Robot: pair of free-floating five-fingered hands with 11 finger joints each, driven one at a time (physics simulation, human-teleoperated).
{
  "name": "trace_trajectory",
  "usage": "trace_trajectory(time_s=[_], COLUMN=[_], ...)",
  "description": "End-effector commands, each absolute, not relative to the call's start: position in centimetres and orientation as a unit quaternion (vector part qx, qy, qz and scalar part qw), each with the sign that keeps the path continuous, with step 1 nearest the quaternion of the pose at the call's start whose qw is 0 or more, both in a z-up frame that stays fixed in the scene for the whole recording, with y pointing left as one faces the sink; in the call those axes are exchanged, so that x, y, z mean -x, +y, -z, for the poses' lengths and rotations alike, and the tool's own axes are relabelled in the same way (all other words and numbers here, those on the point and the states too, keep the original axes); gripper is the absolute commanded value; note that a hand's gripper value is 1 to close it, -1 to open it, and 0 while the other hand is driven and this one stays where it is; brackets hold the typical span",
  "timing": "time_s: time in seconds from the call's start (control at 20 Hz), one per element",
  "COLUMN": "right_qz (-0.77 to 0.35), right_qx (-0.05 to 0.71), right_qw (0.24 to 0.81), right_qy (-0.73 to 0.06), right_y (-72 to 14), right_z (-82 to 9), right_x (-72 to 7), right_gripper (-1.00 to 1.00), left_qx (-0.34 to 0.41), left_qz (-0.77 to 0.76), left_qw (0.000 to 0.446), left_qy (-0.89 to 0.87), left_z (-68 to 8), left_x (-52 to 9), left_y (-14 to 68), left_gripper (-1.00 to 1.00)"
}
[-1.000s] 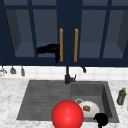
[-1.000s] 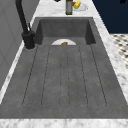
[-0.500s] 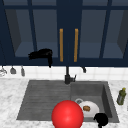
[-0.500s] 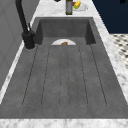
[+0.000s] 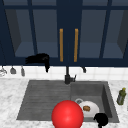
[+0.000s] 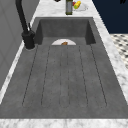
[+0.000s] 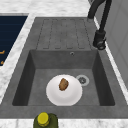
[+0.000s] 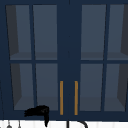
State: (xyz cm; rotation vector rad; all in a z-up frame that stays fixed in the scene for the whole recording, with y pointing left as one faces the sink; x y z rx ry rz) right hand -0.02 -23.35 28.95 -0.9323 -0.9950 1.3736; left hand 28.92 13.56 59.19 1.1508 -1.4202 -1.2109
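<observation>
Currently you are lowering the left hand [image 5: 37,59] beside the cabinet handle [image 5: 61,45], fingers relaxed, holding nothing.
Right hand [image 5: 101,119] is hanging by the plate [image 5: 90,110]; grip cannot be told.

Light was even and flat, with no clear source and no hard shadows or glare. The sink [image 7: 40,62] basin walls were darker than its floor. The plate [image 7: 71,96] was the brightest surface. Edges were soft throughout, without bending.
</observation>
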Motion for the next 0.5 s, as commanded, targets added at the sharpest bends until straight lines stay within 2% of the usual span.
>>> trace_trajectory(time_s=[0.0, 0.45], right_qz=[-0.585, -0.585], right_qx=[0.397, 0.397], right_qw=[0.567, 0.567], right_qy=[-0.423, -0.423], right_y=[-23.3, -23.3], right_z=[-29.0, -29.0], right_x=[0.0, 0.0], right_gripper=[0.00, 0.00], left_qx=[-0.437, -0.400], left_qz=[0.512, 0.541], left_qw=[0.417, 0.390], left_qy=[-0.611, -0.628], left_z=[-57.7, -53.1], left_x=[-28.2, -27.8], left_y=[13.9, 14.2], left_gripper=[-1.00, -1.00])
